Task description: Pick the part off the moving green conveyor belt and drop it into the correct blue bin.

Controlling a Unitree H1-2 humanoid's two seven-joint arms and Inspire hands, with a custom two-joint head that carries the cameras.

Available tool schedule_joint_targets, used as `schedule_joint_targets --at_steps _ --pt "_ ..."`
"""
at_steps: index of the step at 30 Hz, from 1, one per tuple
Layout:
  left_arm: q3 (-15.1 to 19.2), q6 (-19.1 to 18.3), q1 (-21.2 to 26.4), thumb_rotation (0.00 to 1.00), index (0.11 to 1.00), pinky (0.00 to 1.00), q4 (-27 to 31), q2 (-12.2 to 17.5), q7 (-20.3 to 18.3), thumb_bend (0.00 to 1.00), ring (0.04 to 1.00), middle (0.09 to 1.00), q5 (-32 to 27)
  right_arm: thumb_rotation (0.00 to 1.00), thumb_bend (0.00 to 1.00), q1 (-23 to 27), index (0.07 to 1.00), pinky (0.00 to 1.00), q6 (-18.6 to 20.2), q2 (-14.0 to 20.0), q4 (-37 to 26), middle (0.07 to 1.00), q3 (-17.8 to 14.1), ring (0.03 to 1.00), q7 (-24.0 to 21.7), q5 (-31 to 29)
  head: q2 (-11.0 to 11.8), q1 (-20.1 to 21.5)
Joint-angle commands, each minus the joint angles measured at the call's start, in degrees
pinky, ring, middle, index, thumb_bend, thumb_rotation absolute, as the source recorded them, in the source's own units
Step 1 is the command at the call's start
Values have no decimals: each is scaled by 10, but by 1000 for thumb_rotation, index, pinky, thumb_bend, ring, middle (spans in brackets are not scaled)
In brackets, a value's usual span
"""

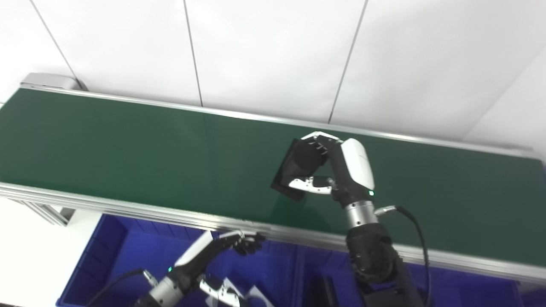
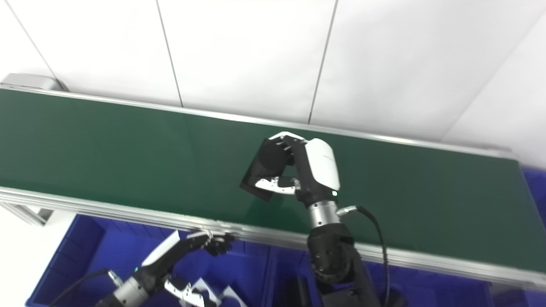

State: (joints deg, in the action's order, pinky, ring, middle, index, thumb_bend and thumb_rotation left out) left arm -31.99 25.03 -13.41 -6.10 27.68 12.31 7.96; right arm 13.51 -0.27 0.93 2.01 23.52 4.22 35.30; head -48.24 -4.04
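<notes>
My right hand (image 1: 330, 170) clamps the black part (image 1: 294, 170) mid-belt (image 1: 128, 149). Bare green stretches left and right. My left hand (image 1: 222, 251) hangs loosely spread, holding nothing, over the blue bin (image 1: 106, 256).

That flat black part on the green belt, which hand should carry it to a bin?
Right. The right hand already wraps the flat black part on the green conveyor belt. The left hand waits low over the blue bin.

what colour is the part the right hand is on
Black part, clearest in the left eye view.
</notes>
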Motion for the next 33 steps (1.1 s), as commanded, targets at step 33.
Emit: schedule_joint_targets --at_steps 33 --pt "115 19 -39 167 794 625 59 -10 -125 980 705 771 -37 0 513 -253 543 397 -19 200 -164 451 -62 455 -153 -70 -55 18"
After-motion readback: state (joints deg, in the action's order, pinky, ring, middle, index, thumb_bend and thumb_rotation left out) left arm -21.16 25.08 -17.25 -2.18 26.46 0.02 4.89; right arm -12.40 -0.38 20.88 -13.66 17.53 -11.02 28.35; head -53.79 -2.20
